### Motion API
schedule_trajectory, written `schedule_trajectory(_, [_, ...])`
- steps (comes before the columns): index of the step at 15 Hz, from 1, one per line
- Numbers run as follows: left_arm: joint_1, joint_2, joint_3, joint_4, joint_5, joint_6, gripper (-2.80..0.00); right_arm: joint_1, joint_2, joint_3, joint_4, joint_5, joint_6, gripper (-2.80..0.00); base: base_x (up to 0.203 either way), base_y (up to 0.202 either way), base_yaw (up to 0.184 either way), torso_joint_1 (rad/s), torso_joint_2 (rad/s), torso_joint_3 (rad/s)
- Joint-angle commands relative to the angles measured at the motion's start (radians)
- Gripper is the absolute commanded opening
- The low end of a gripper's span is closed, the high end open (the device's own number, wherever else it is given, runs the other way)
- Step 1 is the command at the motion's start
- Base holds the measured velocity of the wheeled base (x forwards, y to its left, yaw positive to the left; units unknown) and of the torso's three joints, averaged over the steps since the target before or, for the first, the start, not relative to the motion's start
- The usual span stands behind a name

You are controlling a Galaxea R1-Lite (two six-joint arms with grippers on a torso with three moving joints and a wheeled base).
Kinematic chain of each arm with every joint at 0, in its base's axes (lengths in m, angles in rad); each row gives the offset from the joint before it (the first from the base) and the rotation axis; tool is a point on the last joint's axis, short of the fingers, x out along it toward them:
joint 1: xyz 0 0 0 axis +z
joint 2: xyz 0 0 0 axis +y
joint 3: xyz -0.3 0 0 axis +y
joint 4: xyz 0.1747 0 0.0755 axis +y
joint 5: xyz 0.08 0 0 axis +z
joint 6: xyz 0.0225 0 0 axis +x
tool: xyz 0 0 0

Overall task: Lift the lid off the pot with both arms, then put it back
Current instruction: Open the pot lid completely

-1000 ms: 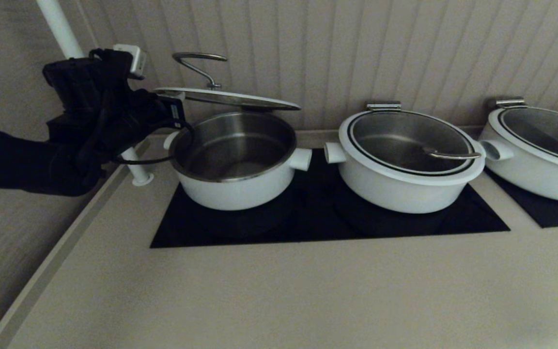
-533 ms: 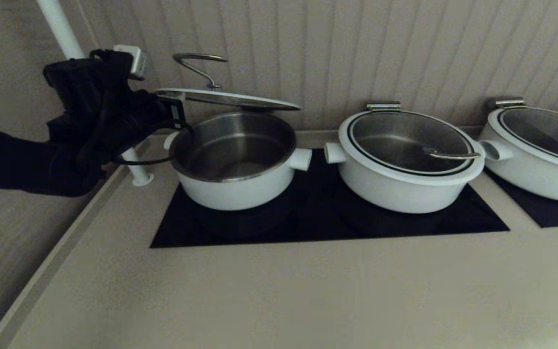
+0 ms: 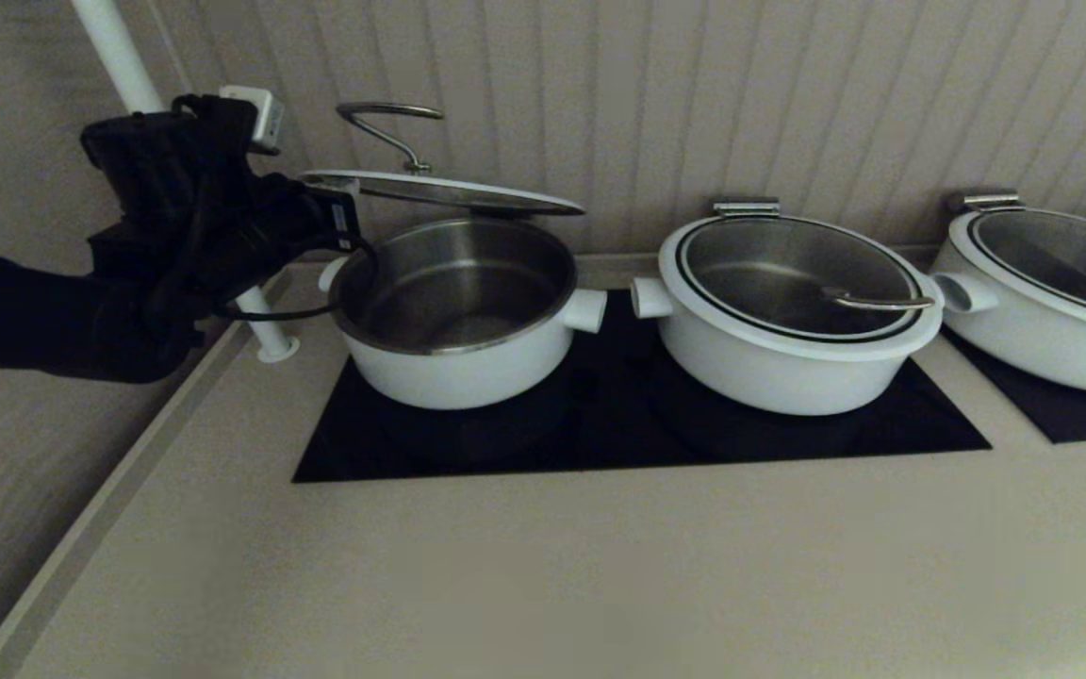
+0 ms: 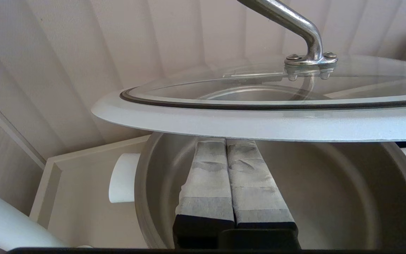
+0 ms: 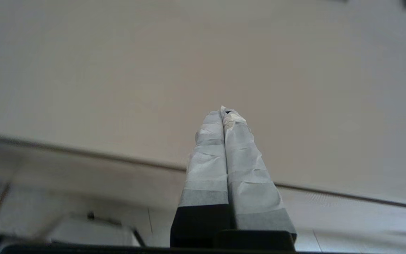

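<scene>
The lid (image 3: pixel 439 191), clear glass with a white rim and a steel wire handle (image 3: pixel 383 118), hangs raised and slightly tilted over the open white pot (image 3: pixel 458 330). My left gripper (image 3: pixel 340 212) is shut. In the left wrist view its taped fingers (image 4: pixel 206 169) lie together under the lid's white rim (image 4: pixel 259 121), over the pot's steel inside (image 4: pixel 330 183). My right gripper (image 5: pixel 224 111) is shut and empty over the beige counter. It is out of the head view.
Two wider white pots with lids on stand to the right (image 3: pixel 788 321) and far right (image 3: pixel 1052 292). Black cooktop panels (image 3: pixel 637 434) lie under the pots. A white pole (image 3: pixel 260 321) stands by the left arm. The panelled wall is close behind. Beige counter (image 3: pixel 543 566) in front.
The right gripper's tip, seen at the head view's lower right edge a second ago, has left that view. The left arm and the lid have hardly moved.
</scene>
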Motion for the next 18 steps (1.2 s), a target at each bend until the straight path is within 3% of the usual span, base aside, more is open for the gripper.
schedule_trajectory(1, [0.000, 0.000, 0.000, -0.005, -0.001, 0.000, -2.80, 0.002, -0.099, 0.000, 0.001, -0.004, 0.023, -2.80, 0.000, 0.000, 0.000, 0.000, 0.00, 0.000])
schedule_trajectory(4, [-0.004, 0.000, 0.000, -0.005, 0.000, 0.000, -2.80, 0.004, -0.225, 0.006, -0.005, -0.039, 0.103, -2.80, 0.000, 0.000, 0.000, 0.000, 0.00, 0.000])
schedule_trajectory(7, [-0.006, -0.006, 0.000, -0.005, 0.001, 0.000, -2.80, 0.004, -0.232, 0.063, -0.144, -0.081, 0.116, -2.80, 0.000, 0.000, 0.000, 0.000, 0.00, 0.000])
schedule_trajectory(9, [-0.005, -0.006, 0.000, -0.005, 0.001, 0.000, -2.80, 0.003, -0.232, 0.063, -0.130, -0.140, 0.108, -2.80, 0.000, 0.000, 0.000, 0.000, 0.00, 0.000])
schedule_trajectory(11, [-0.006, -0.006, 0.000, -0.005, 0.001, 0.000, -2.80, 0.003, -0.232, 0.063, -0.116, -0.136, 0.035, -2.80, 0.000, 0.000, 0.000, 0.000, 0.00, 0.000])
schedule_trajectory(13, [-0.006, -0.005, -0.002, -0.005, 0.001, 0.000, -2.80, 0.004, -0.231, 0.058, -0.065, -0.079, -0.013, -2.80, 0.000, 0.000, 0.000, 0.000, 0.00, 0.000])
schedule_trajectory(18, [-0.006, 0.012, -0.021, -0.005, 0.000, 0.000, -2.80, 0.004, -0.232, 0.063, -0.078, -0.085, 0.039, -2.80, 0.000, 0.000, 0.000, 0.000, 0.00, 0.000])
